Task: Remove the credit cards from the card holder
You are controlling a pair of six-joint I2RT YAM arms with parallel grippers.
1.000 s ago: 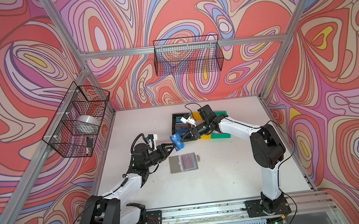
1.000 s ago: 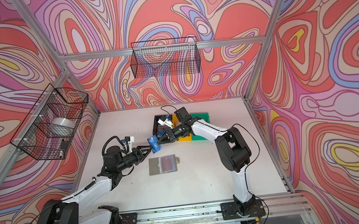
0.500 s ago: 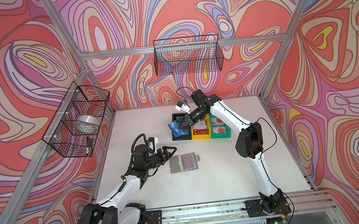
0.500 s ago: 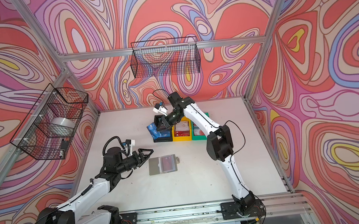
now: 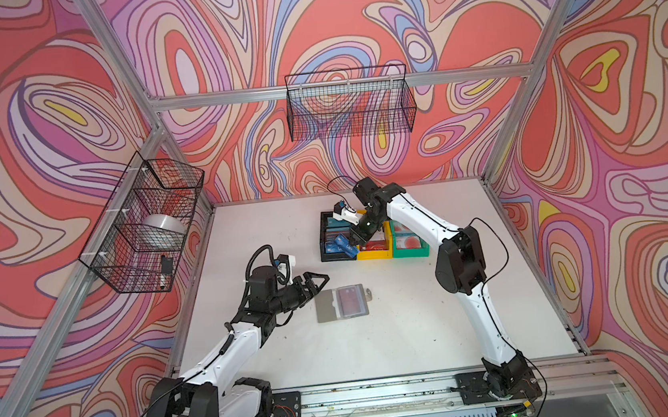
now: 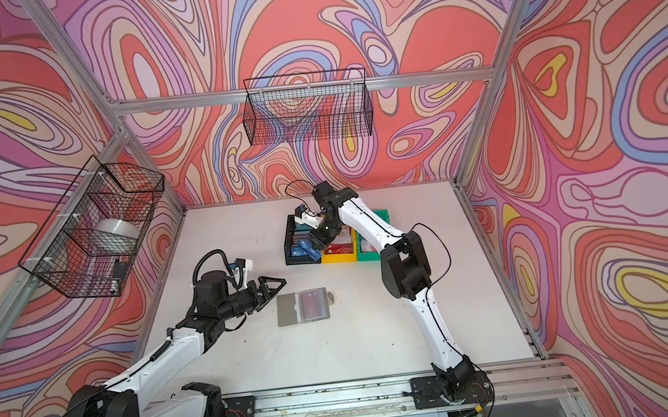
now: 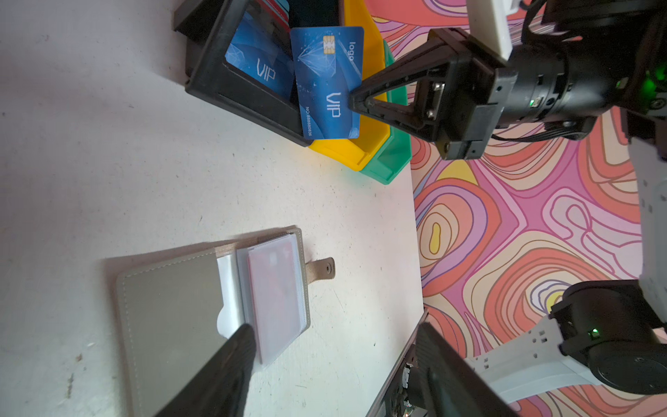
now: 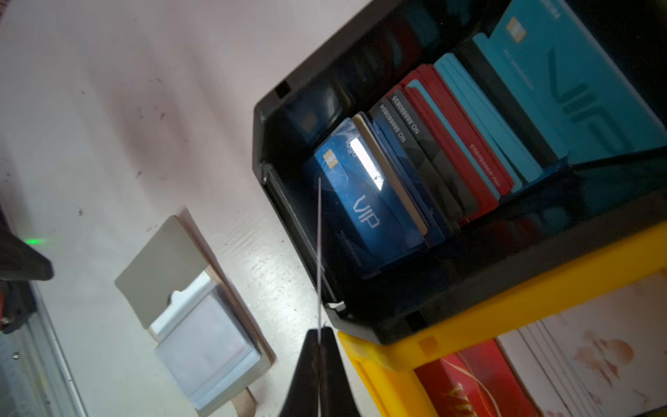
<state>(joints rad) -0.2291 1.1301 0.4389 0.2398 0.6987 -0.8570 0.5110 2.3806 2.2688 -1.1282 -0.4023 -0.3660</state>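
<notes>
White tabletop (image 5: 399, 337) fills the lower middle of both top views. Left of centre on it, the left gripper (image 5: 320, 288) has its jaws spread, tips just beside the left edge of the card holder (image 5: 335, 305), which lies open and flat with a reddish card (image 5: 351, 299) in its clear sleeve. Farther back, above centre, the right gripper (image 5: 353, 242) is pinched on a blue VIP card (image 5: 343, 245) at the black bin (image 5: 322, 235), well apart from the holder.

Both top views are bright, evenly lit and sharp, with only soft shadows on the white surface (image 5: 419, 335). In the right wrist view a white glare patch sits on a blue card (image 8: 361, 216) inside the dim black bin (image 8: 469, 281); the close right gripper (image 8: 319, 330) is blurred.
</notes>
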